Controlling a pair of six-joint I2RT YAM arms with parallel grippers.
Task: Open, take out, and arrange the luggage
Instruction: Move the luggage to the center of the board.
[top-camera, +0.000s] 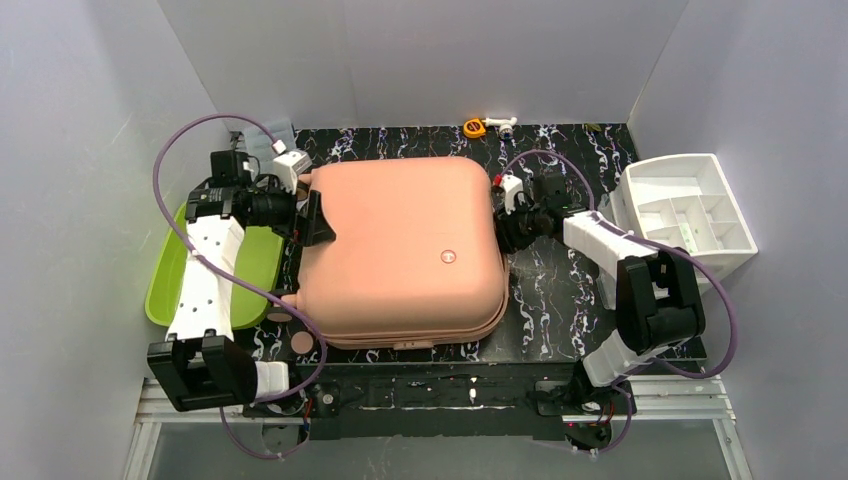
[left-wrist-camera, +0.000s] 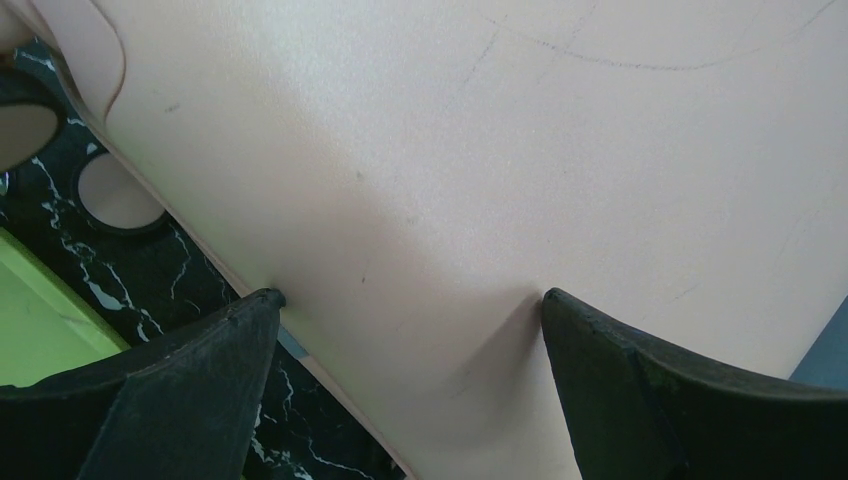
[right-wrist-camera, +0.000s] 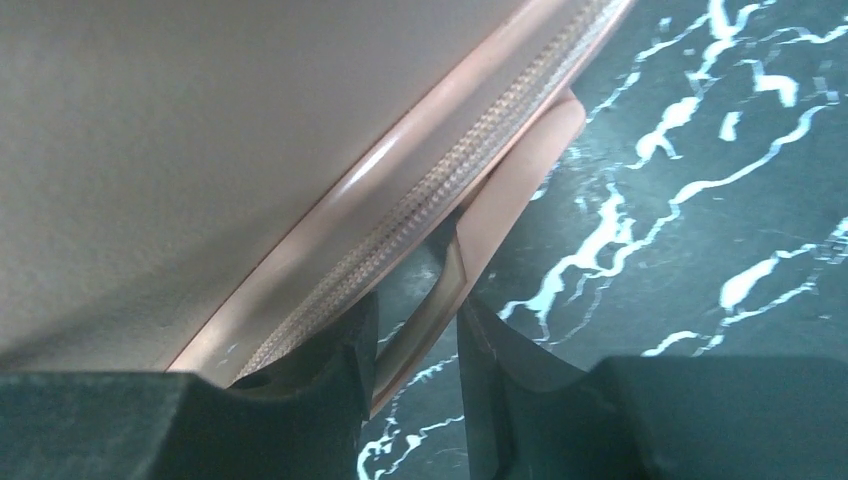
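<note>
You see the pink suitcase (left-wrist-camera: 480, 180) filling most of the view, its smooth shell marked by a few faint scratches. Your left gripper (left-wrist-camera: 410, 300) has its two black fingers (left-wrist-camera: 180, 400) spread wide, both tips right at the shell, one by its lower edge. At lower left is the dark marbled table (left-wrist-camera: 190, 270), with a round pink disc (left-wrist-camera: 115, 195) and a corner of the green tray (left-wrist-camera: 40, 330).

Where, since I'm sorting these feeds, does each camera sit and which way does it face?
Top external: above and behind the robot, looking down on the luggage; left arm and right arm show.
Left wrist: on the left arm, facing the luggage's shell; left fingers show, open.
Right wrist: low at the luggage's right side, facing its zip; right fingers pinch a pink tab.
Shared: all three see the luggage.
</note>
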